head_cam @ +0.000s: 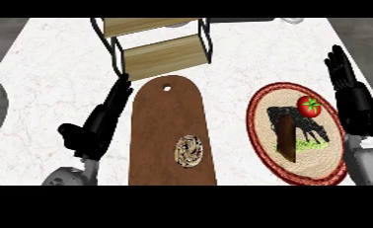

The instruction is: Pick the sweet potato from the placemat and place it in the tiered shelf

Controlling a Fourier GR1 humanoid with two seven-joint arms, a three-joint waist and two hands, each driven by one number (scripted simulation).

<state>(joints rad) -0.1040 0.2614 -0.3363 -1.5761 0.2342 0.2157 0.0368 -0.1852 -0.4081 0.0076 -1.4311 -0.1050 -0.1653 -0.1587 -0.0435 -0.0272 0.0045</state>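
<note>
The sweet potato (286, 136), dark brown and elongated, lies on the round woven placemat (328, 159) at the right, just below a red tomato (310, 106). At the back of the counter stands the tiered shelf (162, 56), two wooden tiers in a black wire frame. My right hand (348, 96) is at the placemat's right edge, open with fingers straight, apart from the sweet potato. My left hand (93, 132) is open at the left, beside a long wooden board, its fingers pointing toward the shelf. Neither hand holds anything.
A long brown cutting board (169, 118) runs down the middle between the hands, with a round swirled pastry (189, 151) on its near part. A white object (292, 20) shows at the counter's back right edge.
</note>
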